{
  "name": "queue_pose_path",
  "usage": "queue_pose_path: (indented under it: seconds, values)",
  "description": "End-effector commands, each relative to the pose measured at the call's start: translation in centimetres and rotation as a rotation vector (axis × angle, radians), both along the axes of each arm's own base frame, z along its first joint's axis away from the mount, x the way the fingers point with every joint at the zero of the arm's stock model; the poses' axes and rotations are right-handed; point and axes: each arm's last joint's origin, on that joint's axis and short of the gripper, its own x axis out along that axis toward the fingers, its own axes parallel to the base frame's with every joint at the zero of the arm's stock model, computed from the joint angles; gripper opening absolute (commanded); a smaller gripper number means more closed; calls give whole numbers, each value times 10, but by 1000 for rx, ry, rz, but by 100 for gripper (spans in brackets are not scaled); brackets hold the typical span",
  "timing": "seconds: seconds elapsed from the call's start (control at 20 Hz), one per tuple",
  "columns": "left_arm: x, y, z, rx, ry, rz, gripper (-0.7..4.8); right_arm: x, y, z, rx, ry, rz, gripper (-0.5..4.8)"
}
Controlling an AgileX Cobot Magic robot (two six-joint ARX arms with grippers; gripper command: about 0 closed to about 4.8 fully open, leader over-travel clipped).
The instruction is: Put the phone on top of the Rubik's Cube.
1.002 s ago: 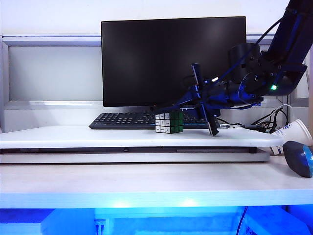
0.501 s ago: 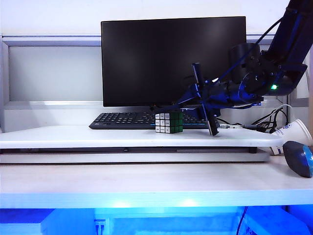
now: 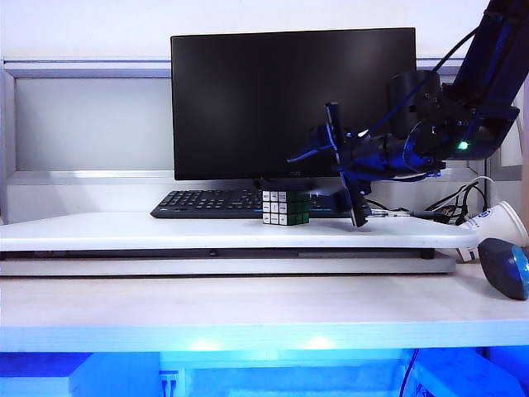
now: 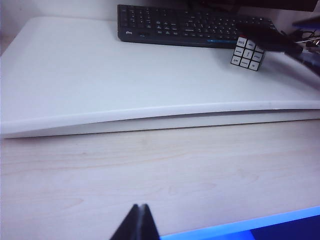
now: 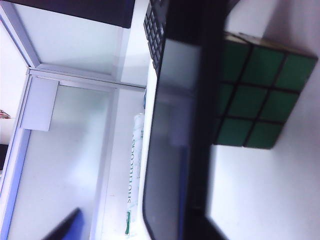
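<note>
While phone [image 5: 172, 135] rests atop Rubik's Cube [image 5: 255, 95], right gripper [image 3: 318, 153] jaws released; left gripper [image 4: 136, 225] clenched.

We take this for an office workstation; a large dark monitor [image 3: 293, 103] stands at the back of a white desk [image 3: 124, 231]; a black keyboard [image 3: 207, 203] lies just before the monitor; grey partition panels [image 3: 91, 124] rise behind the monitor; cables [image 3: 450, 203] trail right of it.

Left gripper [image 4: 136, 222] shut, low over near desk [image 4: 160, 180]; cube [image 4: 247, 52] far right on white board [image 4: 100, 80], phone [image 4: 270, 40] atop it, before keyboard [image 4: 195, 25].
</note>
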Motion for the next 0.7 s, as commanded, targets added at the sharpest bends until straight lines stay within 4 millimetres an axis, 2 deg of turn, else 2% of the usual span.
queue_pose_path:
  seconds: [0.05,0.15,0.2,0.25,0.5,0.7]
  values:
    - [0,0,-1,1,7,1,-5,0,0,6,1,-8,19,263]
    - [0,0,-1,1,7,1,-5,-1,0,4,-2,6,28,296]
    - [0,0,-1,1,7,0,-5,-1,0,4,-3,12,28,358]
    - [0,0,-1,1,7,0,-5,-1,0,3,-4,15,28,371]
    - [0,0,-1,1,7,0,-5,1,-4,3,-10,8,16,371]
    - [0,0,-1,1,7,0,-5,5,-21,3,-11,7,-16,371]
